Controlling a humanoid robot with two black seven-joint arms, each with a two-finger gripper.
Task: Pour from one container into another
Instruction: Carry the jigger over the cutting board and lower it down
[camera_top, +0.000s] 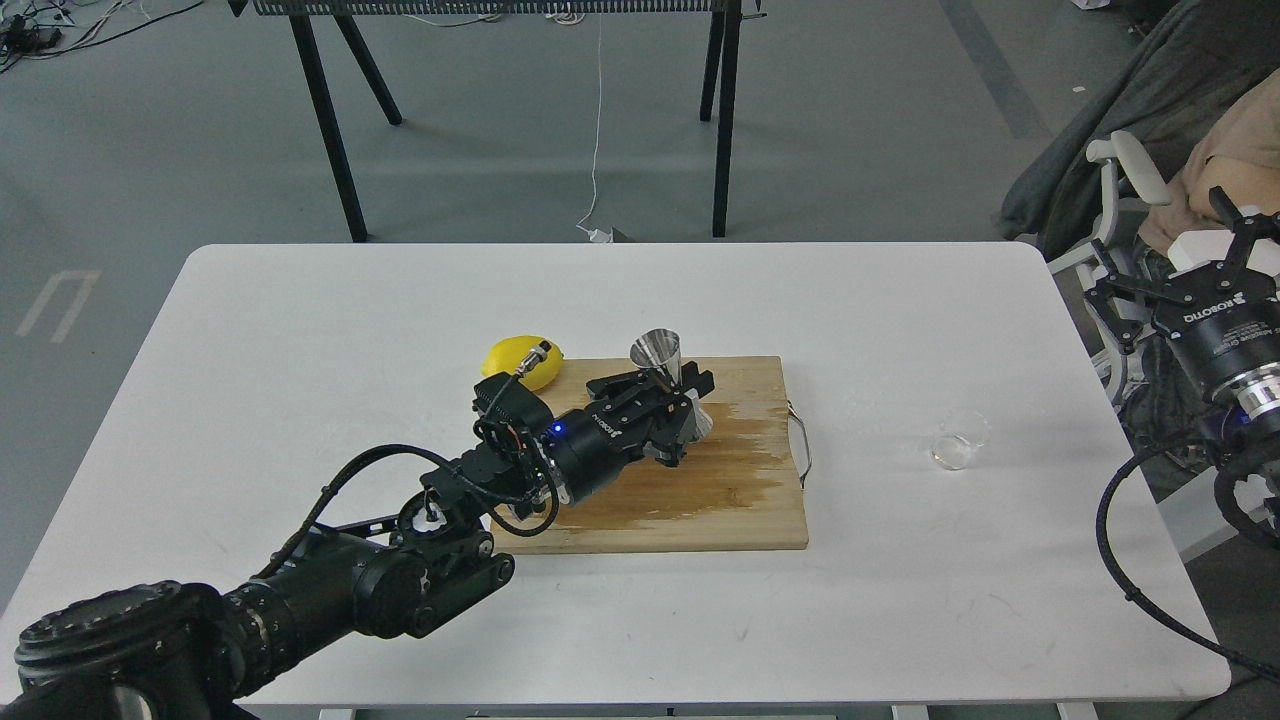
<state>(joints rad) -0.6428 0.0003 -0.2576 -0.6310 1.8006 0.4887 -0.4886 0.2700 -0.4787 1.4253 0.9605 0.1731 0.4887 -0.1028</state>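
Glass cup (958, 443) — small, clear and round — stands upright on the white table (300, 330), well apart from both grippers: far out to the right of the left gripper (690, 405) and below and to the left of the right gripper (1205, 265). It is off the wooden cutting board (720, 500), beyond the board's metal handle (803, 440).

The steel jigger (660, 360) is held upright in the air above the far part of the board, its open upper cone rising above the left gripper's fingers (640, 383). Those fingers sit on either side of the jigger's waist and lower cone, closed in around it so that it appears held; the exact contact is hidden by the dark finger links. Behind the left gripper's wrist, a yellow lemon (520, 360) rests just beside the board's far left corner. The board surface under and to the right of the left gripper shows a darker, wet-looking patch.

The right gripper hangs off the table's right edge, over the clutter by a chair — its fingers are spread wide and hold nothing.
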